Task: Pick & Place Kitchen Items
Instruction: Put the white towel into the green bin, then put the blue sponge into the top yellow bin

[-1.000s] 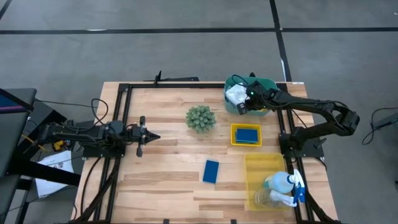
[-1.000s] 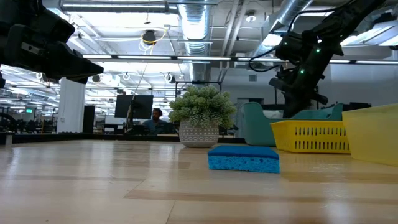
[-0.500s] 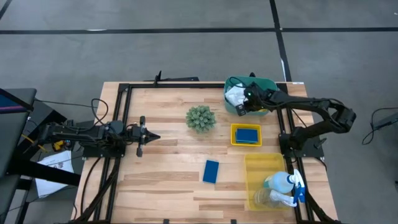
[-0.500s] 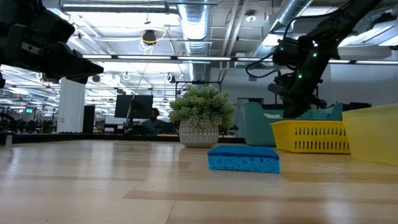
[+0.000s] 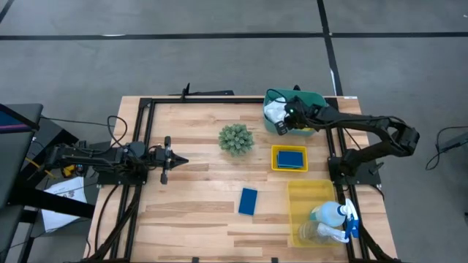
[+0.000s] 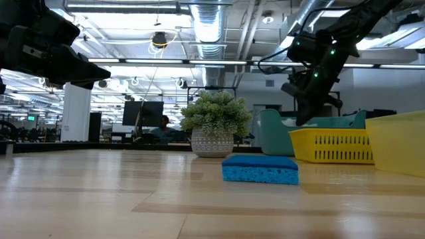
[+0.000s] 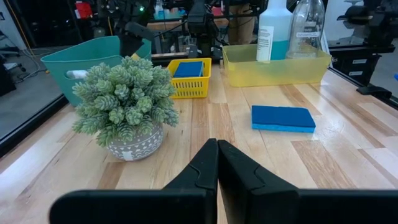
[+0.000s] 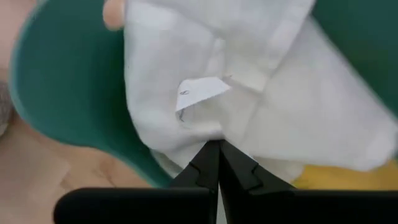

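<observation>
A white cloth lies in the teal bin at the table's far right. My right gripper hangs shut over that bin, slanting down, its tips right at the cloth. One blue sponge lies flat on the table. Another blue sponge lies in a small yellow basket. A spray bottle and a clear bottle lie in the yellow bin. My left gripper waits shut at the table's left. My right gripper's shut fingertips point slanting down at a fold of the white cloth in the teal bin. I cannot tell whether they touch it, and nothing shows between the fingers.
A spiky green plant ball in a grey pot stands at the table's middle, left of the teal bin. A black frame runs along the table's left and far edges. Bare wood lies around the loose sponge.
My right gripper has edged a little toward the table's left edge above the teal bin and has stayed shut. The cloth and the sponges lie where they were.
</observation>
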{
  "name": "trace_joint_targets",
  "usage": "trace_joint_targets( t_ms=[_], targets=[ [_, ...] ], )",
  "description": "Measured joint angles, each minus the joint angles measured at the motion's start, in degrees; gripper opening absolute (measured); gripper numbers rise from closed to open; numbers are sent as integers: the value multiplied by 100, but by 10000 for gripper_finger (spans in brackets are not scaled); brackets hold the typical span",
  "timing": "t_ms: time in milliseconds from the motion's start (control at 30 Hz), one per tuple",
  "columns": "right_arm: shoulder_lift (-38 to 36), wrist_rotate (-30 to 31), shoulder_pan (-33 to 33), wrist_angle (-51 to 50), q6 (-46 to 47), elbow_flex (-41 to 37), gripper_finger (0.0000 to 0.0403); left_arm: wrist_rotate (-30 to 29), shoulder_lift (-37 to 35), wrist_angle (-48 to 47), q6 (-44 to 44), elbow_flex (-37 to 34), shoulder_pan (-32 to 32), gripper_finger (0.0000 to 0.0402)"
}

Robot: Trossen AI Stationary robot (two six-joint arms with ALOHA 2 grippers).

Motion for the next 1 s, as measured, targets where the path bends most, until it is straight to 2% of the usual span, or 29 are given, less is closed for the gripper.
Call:
trace_joint_targets(
  t_ms=[400, 733, 1000],
  targets=[
    [-716, 1118, 199, -283, 169, -2, 0, 0, 0, 0, 0, 0, -2, 2],
    [-1707, 1093, 1051, -231, -262, -2, 0, 1, 0, 0, 0, 0, -1, 2],
    [-2353, 488, 1790, -236, -842, -2, 0, 0, 0, 0, 0, 0, -2, 2]
  ],
)
